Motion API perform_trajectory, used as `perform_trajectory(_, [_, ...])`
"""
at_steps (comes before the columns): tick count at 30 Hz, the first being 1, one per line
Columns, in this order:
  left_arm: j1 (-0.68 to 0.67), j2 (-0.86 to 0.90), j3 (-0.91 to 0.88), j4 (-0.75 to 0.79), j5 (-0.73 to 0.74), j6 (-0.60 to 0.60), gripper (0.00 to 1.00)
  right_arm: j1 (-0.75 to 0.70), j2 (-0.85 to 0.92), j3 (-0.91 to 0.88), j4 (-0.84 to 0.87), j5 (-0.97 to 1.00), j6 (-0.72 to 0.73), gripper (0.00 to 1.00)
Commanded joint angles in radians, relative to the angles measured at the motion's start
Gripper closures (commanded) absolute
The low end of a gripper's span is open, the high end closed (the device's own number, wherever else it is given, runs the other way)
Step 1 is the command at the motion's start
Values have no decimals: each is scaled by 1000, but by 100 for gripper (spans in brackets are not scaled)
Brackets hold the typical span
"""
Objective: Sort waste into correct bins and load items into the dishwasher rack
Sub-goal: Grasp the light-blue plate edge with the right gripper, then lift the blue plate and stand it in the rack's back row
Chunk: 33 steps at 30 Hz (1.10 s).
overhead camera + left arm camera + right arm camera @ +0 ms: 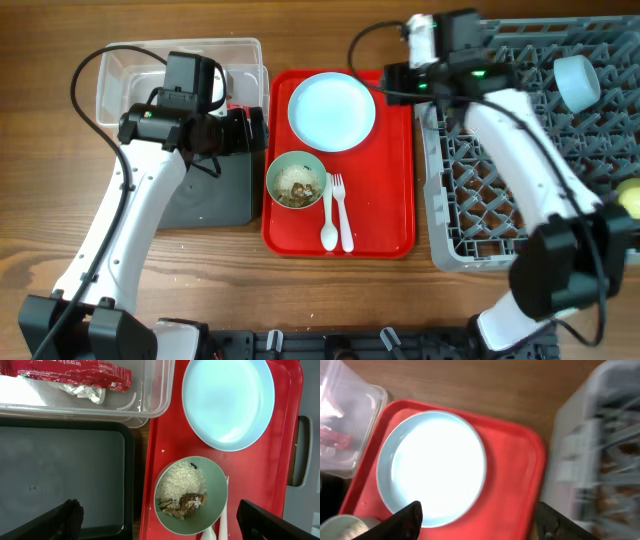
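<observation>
Under left arm (140, 200), half-hidden black tray (215, 198)

Pale blue plate (331, 110) open from above; pale green bowl (296, 180) crowds fork (343, 215).

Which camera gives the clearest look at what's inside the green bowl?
The left wrist view: the green bowl sits close and sharp, rice and brown scraps plainly visible. Overhead shows it whole but small. The right wrist view catches only a blurred edge.
</observation>
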Motion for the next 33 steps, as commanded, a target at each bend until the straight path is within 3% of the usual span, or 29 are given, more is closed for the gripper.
perform_trajectory(1, [3, -11, 3, -3, -5, 12, 0, 64, 124, 3, 17, 100, 222, 27])
perform_trajectory(6, [3, -11, 3, -4, -5, 12, 0, 107, 264, 3, 53, 100, 353, 34])
perform_trajectory(10, [3, -11, 3, -4, -5, 12, 0, 113, 340, 3, 51, 128, 460, 46])
perform_trajectory(12, [3, -11, 3, -4, -5, 12, 0, 113, 355, 3, 51, 129, 478, 64])
perform_trajectory(17, [3, -11, 3, -4, -5, 12, 0, 98, 329, 17, 43, 156, 460, 95])
perform_trajectory(20, [3, -11, 3, -4, -5, 12, 0, 60, 251, 50, 43, 181, 346, 96])
perform_trajectory(26, [3, -11, 3, -4, -5, 12, 0, -45, -64, 85, 68, 222, -11, 96])
perform_trajectory(33, [3, -11, 3, -4, -5, 12, 0, -165, -222, 85, 157, 727, -415, 96])
